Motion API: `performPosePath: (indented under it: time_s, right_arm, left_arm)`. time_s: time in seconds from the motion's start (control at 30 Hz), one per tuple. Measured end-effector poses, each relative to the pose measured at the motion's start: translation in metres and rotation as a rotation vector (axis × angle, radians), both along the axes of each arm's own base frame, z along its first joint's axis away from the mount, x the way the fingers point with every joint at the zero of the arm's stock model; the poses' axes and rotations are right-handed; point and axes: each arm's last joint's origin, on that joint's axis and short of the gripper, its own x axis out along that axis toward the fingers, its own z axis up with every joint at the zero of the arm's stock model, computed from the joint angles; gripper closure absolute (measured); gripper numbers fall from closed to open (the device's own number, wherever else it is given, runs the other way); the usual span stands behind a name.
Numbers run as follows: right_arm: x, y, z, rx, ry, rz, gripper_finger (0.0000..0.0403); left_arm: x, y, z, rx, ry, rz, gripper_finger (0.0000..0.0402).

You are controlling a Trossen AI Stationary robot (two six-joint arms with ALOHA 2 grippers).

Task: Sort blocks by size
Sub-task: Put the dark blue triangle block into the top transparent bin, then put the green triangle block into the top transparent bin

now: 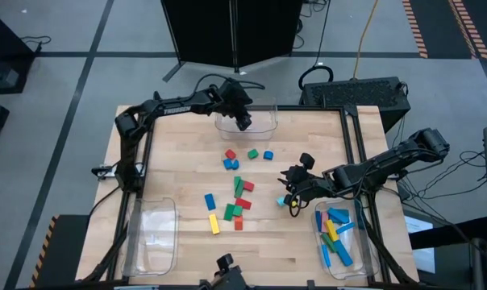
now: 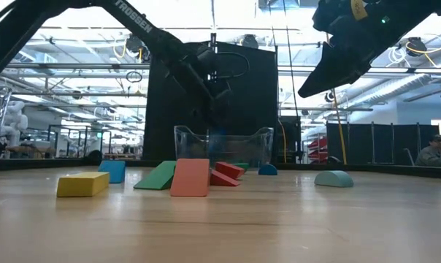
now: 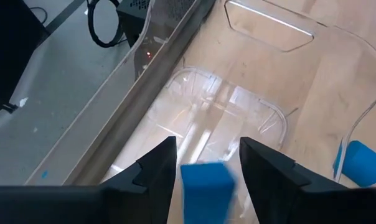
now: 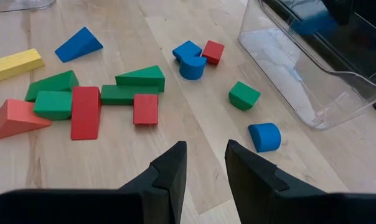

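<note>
The left gripper point(image 3: 203, 163) hangs over the far bin point(image 1: 264, 122), jaws closed on a blue block point(image 3: 205, 184), presumably about to drop it there. The right gripper point(image 4: 205, 163) hovers near the right bin point(image 1: 371, 258), jaws parted and empty, likely awaiting its next pick. Remaining blocks point(image 1: 236, 200) lie scattered mid-table. Both wrist views show the block being released; the high view alone shows bars point(image 1: 338, 235) already in the right bin.
</note>
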Motion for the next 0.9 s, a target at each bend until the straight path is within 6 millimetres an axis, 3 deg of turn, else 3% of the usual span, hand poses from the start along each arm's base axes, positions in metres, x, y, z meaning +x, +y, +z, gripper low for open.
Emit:
performPosePath:
  time_s: [0.5,0.7,0.9]
  right_arm:
    - [0.0,0.0,0.0,0.003,0.006,0.001,0.0298]
    - [0.002,0.001,-0.009,-0.009,0.047,-0.001,0.0298]
    - [0.008,0.003,-0.024,-0.026,0.108,-0.004,0.0298]
  left_arm:
    - [-0.007,-0.006,-0.004,-0.031,0.081,-0.024,0.0219]
    - [-0.015,-0.019,0.016,-0.031,0.108,-0.054,0.0219]
    - [-0.02,-0.051,0.051,-0.009,0.088,-0.113,0.0219]
